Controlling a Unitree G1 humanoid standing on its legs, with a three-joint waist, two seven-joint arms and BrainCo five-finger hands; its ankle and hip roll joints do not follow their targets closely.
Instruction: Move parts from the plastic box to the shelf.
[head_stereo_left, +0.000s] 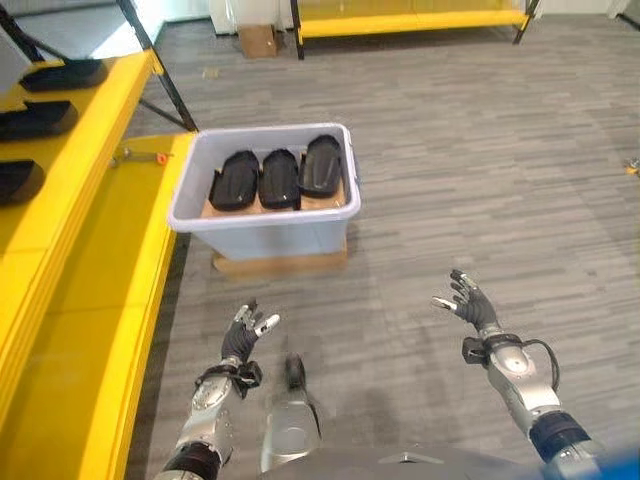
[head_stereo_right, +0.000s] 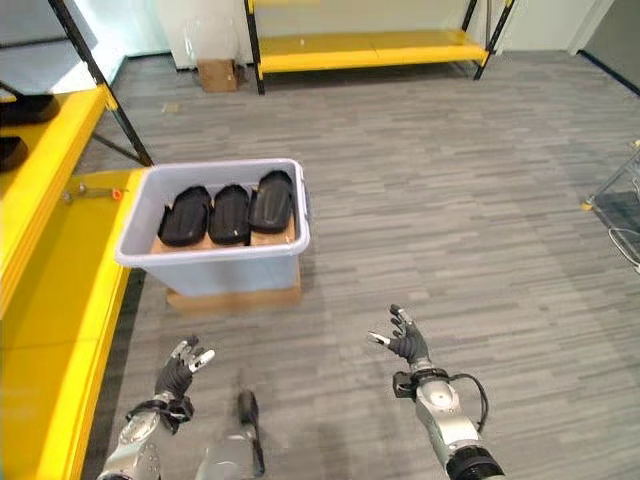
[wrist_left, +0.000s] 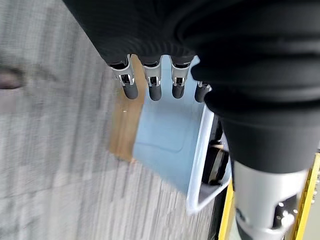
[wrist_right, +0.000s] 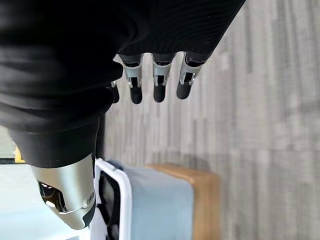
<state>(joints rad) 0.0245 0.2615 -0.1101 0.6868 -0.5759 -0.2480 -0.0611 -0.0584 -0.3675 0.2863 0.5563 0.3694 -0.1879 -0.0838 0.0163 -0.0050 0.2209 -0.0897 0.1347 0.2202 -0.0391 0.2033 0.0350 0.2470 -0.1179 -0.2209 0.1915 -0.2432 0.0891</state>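
A pale plastic box (head_stereo_left: 262, 222) stands on a flat wooden board (head_stereo_left: 280, 264) on the floor. Three black moulded parts (head_stereo_left: 278, 178) lie side by side inside it. The yellow shelf (head_stereo_left: 80, 270) runs along the left, with more black parts (head_stereo_left: 40, 118) on its upper level. My left hand (head_stereo_left: 246, 335) hovers open over the floor, short of the box's near wall and a little left of its middle. My right hand (head_stereo_left: 470, 305) is open too, low on the right and well apart from the box. Both hold nothing.
A second yellow shelf (head_stereo_right: 370, 48) stands along the far wall, with a cardboard carton (head_stereo_right: 217, 72) beside it. A small orange-tipped tool (head_stereo_left: 140, 155) lies on the near shelf by the box. Grey plank floor (head_stereo_left: 480, 180) stretches to the right of the box.
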